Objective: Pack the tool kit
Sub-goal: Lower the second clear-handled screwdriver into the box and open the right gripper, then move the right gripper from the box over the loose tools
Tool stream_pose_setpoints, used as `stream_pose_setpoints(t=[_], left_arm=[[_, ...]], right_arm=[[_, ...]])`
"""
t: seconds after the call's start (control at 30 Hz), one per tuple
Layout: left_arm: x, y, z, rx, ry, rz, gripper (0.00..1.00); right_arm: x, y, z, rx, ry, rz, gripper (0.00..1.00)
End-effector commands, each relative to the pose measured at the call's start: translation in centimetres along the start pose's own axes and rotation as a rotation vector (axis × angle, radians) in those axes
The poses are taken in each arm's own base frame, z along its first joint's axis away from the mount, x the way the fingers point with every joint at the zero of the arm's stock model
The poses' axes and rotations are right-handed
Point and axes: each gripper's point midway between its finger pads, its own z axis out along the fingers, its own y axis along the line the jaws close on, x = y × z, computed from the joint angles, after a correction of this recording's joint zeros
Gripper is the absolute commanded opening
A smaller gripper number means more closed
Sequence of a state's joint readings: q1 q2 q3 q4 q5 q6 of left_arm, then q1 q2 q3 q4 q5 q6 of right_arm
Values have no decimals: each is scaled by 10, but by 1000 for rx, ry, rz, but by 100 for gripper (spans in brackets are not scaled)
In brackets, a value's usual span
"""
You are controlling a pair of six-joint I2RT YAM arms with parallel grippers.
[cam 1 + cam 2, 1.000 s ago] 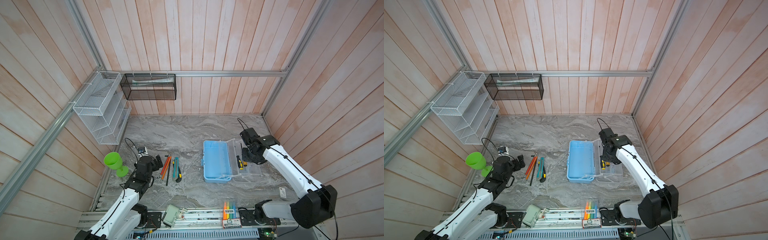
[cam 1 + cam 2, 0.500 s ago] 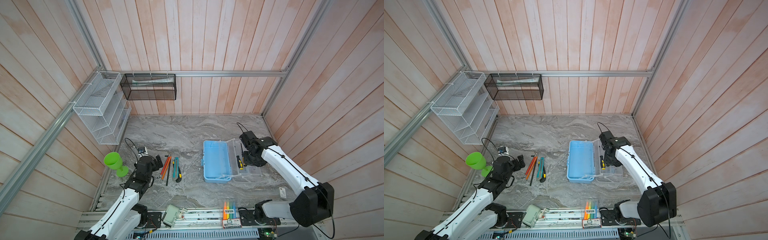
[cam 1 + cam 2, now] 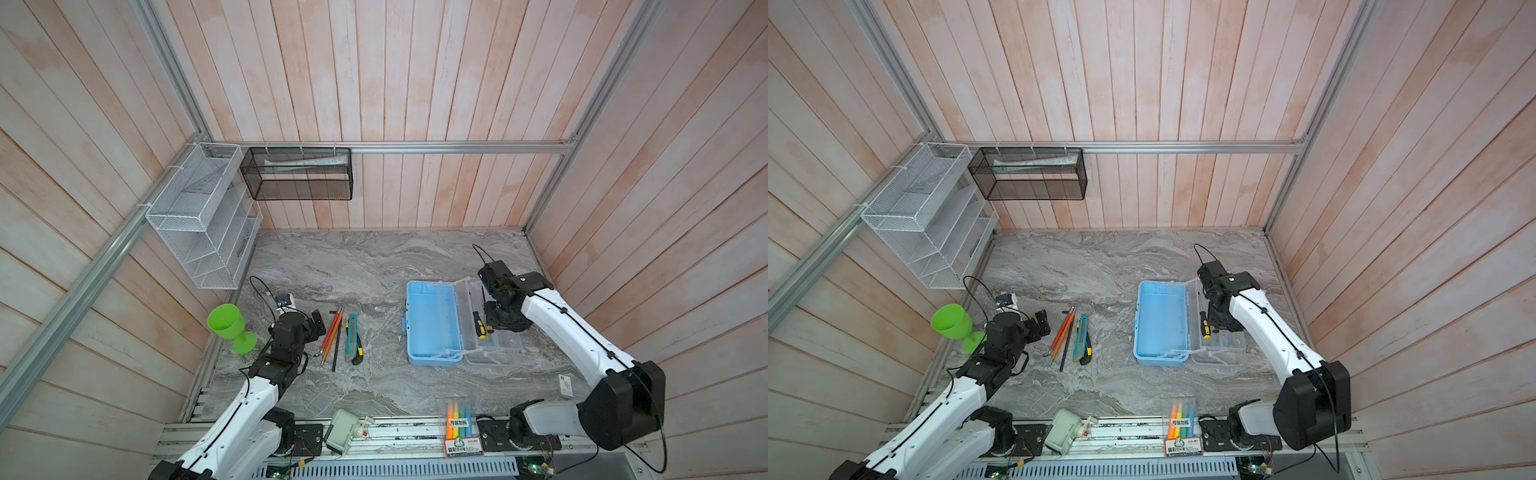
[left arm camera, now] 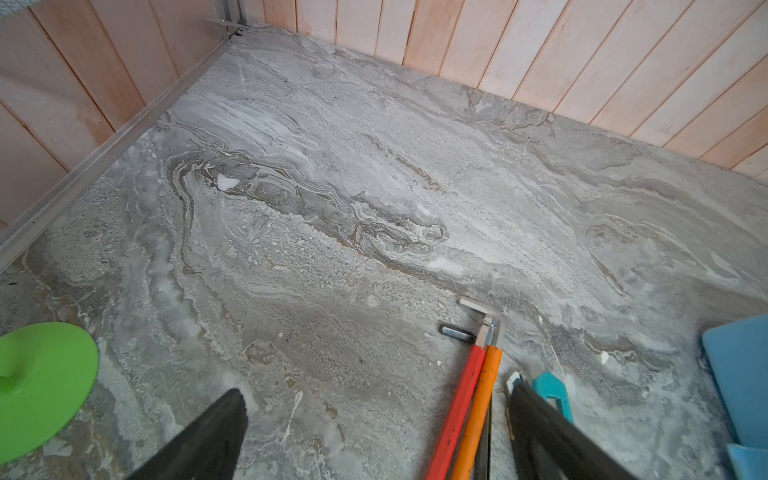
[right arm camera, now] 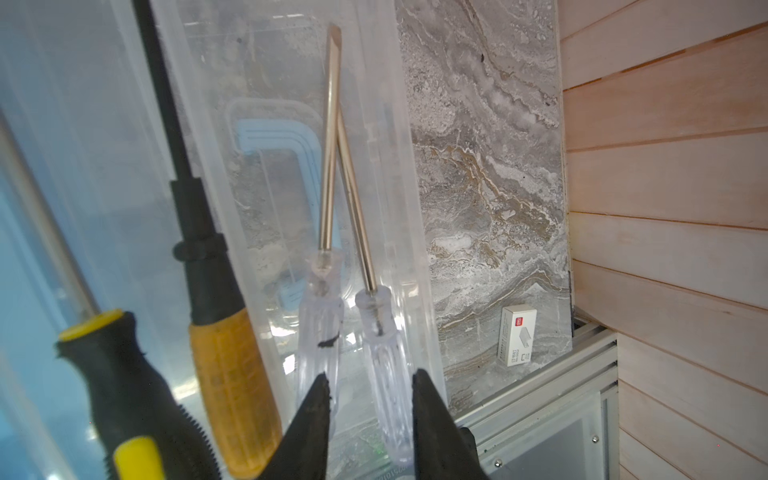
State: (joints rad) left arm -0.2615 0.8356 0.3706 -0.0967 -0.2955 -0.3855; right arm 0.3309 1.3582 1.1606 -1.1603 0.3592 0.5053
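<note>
The tool kit's light-blue case (image 3: 432, 324) (image 3: 1158, 322) lies open, its clear lid (image 3: 500, 347) (image 3: 1225, 345) (image 5: 270, 83) flat to its right. In the lid lie a black-and-yellow screwdriver (image 3: 478, 326) (image 5: 112, 374), an orange-handled one (image 5: 230, 374) and two clear-handled ones (image 5: 322, 307) (image 5: 376, 324). My right gripper (image 5: 370, 376) hangs well above the lid, part open, its jaws not yet around a clear handle. My left gripper (image 4: 374, 392) (image 3: 312, 328) is open beside the orange-handled tools (image 3: 332, 332) (image 4: 478, 399) and teal utility knife (image 3: 352, 338) (image 4: 550, 386).
A green goblet (image 3: 226, 322) (image 4: 41, 382) stands left of my left arm. A pack of highlighters (image 3: 457, 415) and a white device (image 3: 345, 430) sit at the front rail. A small white box (image 3: 564, 384) (image 5: 517, 334) lies front right. Wire racks (image 3: 199, 220) hang at the back left.
My right gripper's jaws have parted somewhat above the clear-handled screwdrivers, and that wrist has shifted slightly. The left arm has not moved.
</note>
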Motion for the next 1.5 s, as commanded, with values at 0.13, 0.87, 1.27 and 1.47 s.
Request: stream_pose_setpoints(t=[0.13,0.87,1.27,1.47], left_arm=[[-13,-4,-2,15,-29,-11,100],[-14,-2,-8,22,-57,-20,100],[-16,1,-14,25,-80,-33,100],[-16,2,-16,25,-90,-38,100]], right_arm=[[-42,78,-61,-418,-191,4,26],[64,394,-89,-870,-171,-451,45],[75,422,-50,-819,-115,-517,43],[77,428,-30,-770,-84,-564,43]])
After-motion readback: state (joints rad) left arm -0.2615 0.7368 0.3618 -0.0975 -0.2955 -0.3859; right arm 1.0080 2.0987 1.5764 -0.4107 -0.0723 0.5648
